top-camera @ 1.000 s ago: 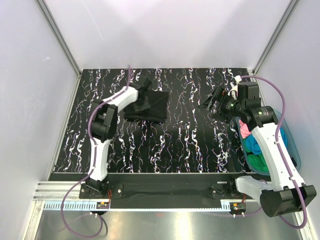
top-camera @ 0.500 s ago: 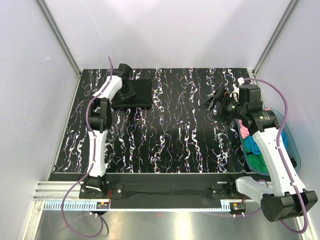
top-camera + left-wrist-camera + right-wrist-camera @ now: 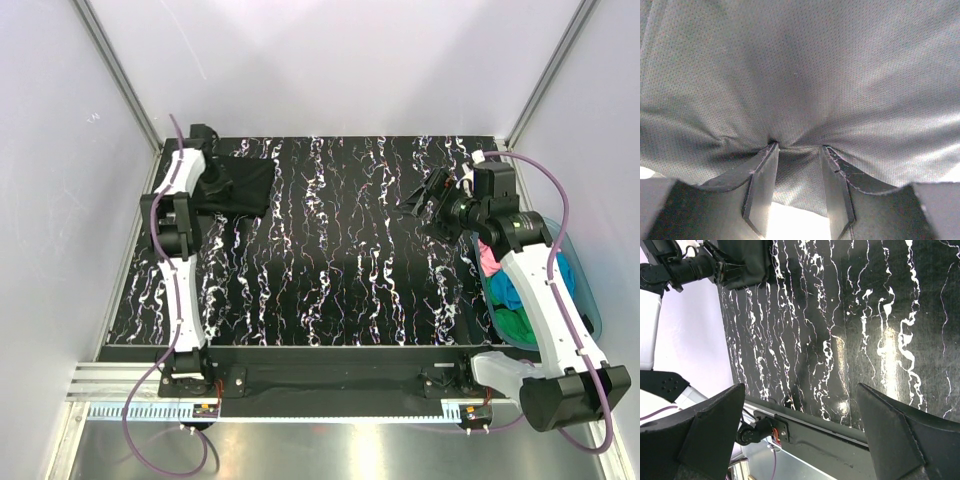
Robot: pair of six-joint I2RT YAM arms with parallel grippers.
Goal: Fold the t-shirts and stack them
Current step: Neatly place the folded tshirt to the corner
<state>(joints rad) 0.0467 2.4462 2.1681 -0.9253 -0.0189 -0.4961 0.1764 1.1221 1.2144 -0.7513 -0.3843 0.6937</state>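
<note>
We see the large black t-shirt of soft cloth [image 3: 245,186], folded into a flat packet, at about ten o'clock on the black marbled desk [image 3: 340,280], near the far left corner. The left claw [image 3: 216,187] is clamped on the nine o'clock side of this packet. In the left wrist view its two fingers [image 3: 760,180] pinch a ridge of the fine knit cloth, and the cloth puckers toward the pinch. The right claw [image 3: 420,203] hangs above the desk at about two o'clock, its jaws wide apart with nothing between them. The pink t-shirt [image 3: 489,258], the turquoise-blue t-shirt [image 3: 508,292] and the green t-shirt [image 3: 515,325] lie crumpled together in the translucent teal plastic tub [image 3: 596,300] at about four o'clock.

We judge the cloth to be light and limp, and it will not keep any shape by itself. A pinch at one point probably carries only the layers inside it, so the other layers can sag and the folds can open. It seems safer to grip through all layers at a folded edge, or to slide the packet on the smooth desk. For the shirts in the tub, we would take the top one at a shoulder or at the collar.
</note>
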